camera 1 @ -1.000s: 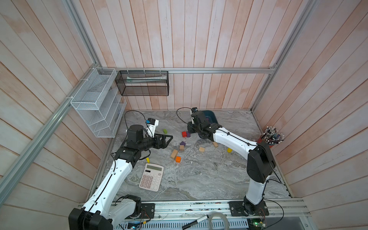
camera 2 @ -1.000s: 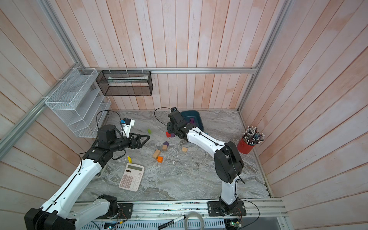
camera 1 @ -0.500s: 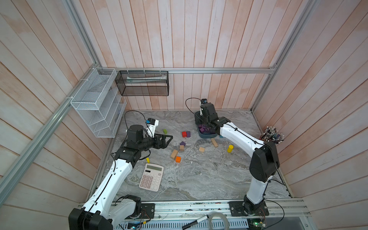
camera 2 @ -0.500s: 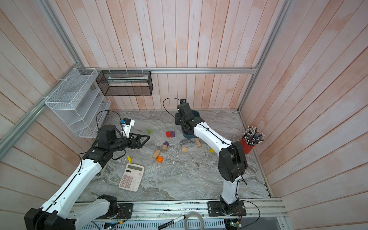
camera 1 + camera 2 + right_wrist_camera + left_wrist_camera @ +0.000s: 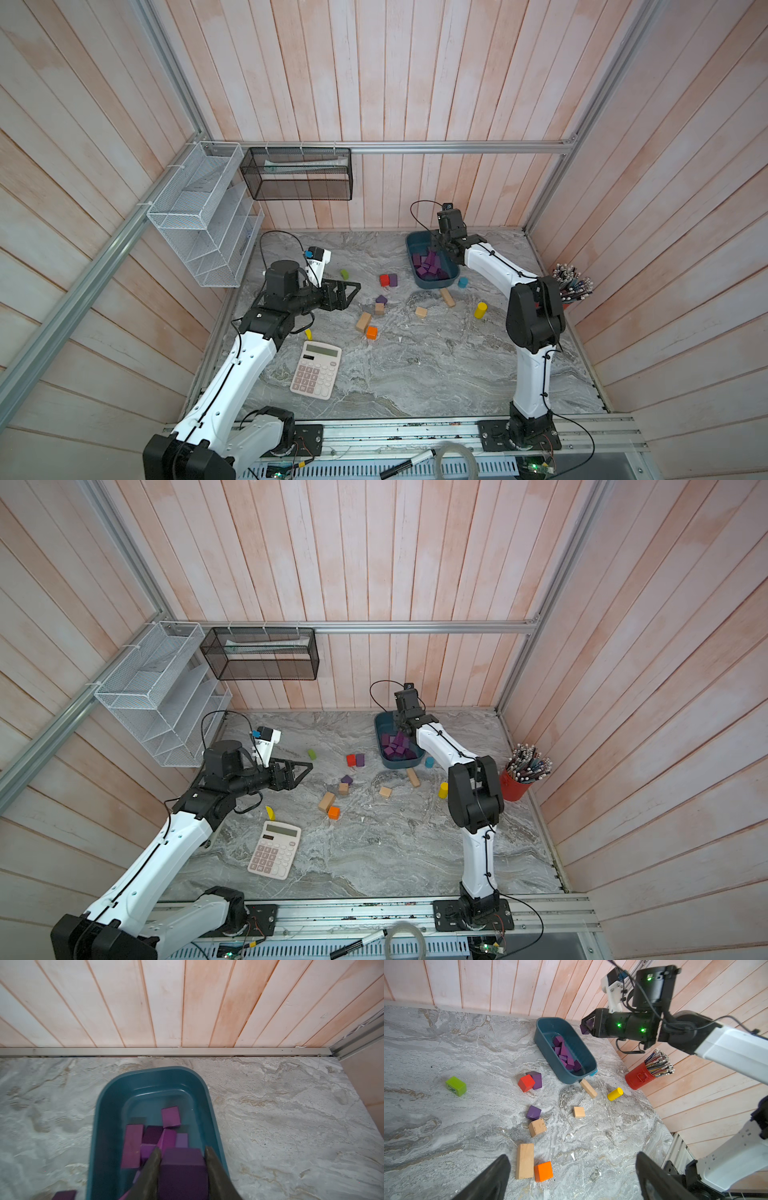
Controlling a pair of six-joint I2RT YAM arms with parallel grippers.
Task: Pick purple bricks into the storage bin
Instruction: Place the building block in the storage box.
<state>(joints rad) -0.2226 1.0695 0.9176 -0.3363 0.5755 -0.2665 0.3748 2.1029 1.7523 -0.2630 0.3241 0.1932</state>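
Observation:
The storage bin point(image 5: 415, 245) point(image 5: 108, 1109) is a dark teal tub at the back of the table, with several purple bricks point(image 5: 428, 264) point(image 5: 133, 1142) lying in it. My right gripper point(image 5: 182, 1149) point(image 5: 585, 1027) hangs over the bin, shut on a purple brick point(image 5: 182, 1169). Two more purple bricks lie loose on the table: one point(image 5: 393, 279) point(image 5: 537, 1080) touching a red cube, one point(image 5: 381, 299) point(image 5: 533, 1112) beside a tan cube. My left gripper point(image 5: 353, 296) point(image 5: 572, 1155) hovers open and empty to their left.
Tan blocks point(image 5: 363, 322), an orange cube point(image 5: 371, 332), a yellow cylinder point(image 5: 481, 309), a green block point(image 5: 344, 274) and a blue block point(image 5: 462, 282) are scattered about. A calculator point(image 5: 316, 370) lies near the front left. A red pen cup point(image 5: 571, 286) stands at the right wall.
My right gripper has carried a purple brick back and to the right, over the bin. The left arm has stayed still.

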